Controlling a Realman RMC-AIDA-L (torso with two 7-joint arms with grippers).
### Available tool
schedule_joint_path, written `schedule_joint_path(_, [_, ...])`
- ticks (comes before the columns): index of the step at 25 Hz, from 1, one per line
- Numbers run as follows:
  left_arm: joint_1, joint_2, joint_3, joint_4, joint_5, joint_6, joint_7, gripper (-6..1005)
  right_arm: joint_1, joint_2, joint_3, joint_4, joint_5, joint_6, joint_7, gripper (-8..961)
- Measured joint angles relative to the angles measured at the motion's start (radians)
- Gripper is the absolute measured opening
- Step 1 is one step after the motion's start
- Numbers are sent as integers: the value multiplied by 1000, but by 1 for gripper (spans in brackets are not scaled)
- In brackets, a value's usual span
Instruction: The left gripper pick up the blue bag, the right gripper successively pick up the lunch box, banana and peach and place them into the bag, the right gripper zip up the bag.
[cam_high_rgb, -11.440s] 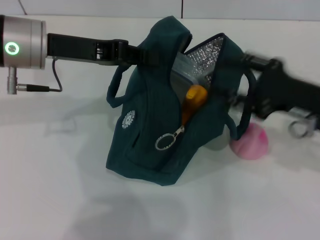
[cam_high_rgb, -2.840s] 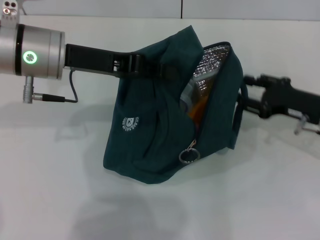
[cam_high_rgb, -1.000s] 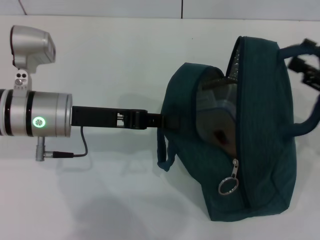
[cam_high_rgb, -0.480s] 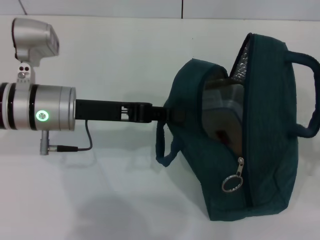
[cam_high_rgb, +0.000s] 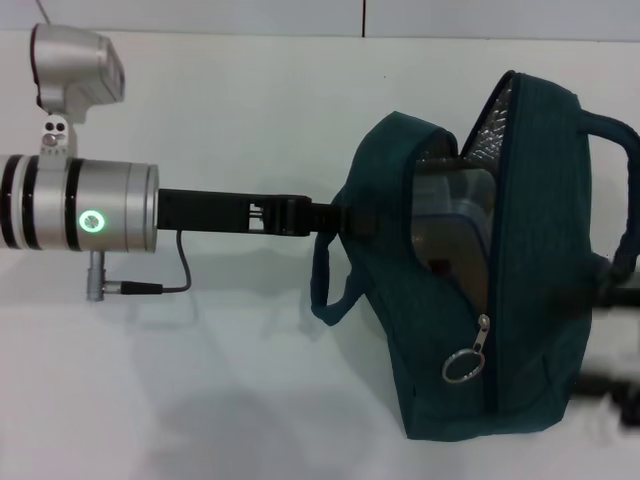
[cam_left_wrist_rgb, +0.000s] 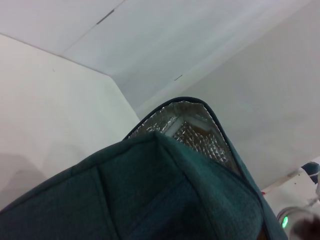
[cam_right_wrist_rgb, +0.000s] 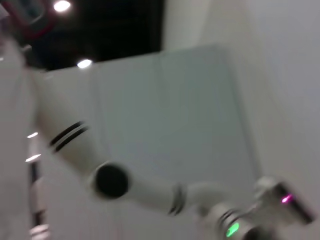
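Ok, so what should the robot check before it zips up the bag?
1. Left hand grips the blue bag: ok, clamped on its edge.
2. Lunch box inside: ok, it shows through the opening.
3. Banana and peach inside: cannot tell, hidden in the bag.
4. Zipper ring free to grab: ok, it hangs at the low end of the open zipper.
5. Right hand lined up with the ring: not ok, it is a dark blur beside the bag's right side.
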Motion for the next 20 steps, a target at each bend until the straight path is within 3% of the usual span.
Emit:
schedule_joint_path(4, [-1,2,-1,-3,-1,-1,-2,59,25,-5,-69,8,-70,7,2,558])
schedule_joint_path(13, [0,1,-10,-3,-2,-3,-13,59,72,-35,-81,121,-169,141,23,557])
schedule_joint_path(20, [-1,-2,-11,-6,-2,-1,-14,59,102,-24,-84,142,-181,214,33,557])
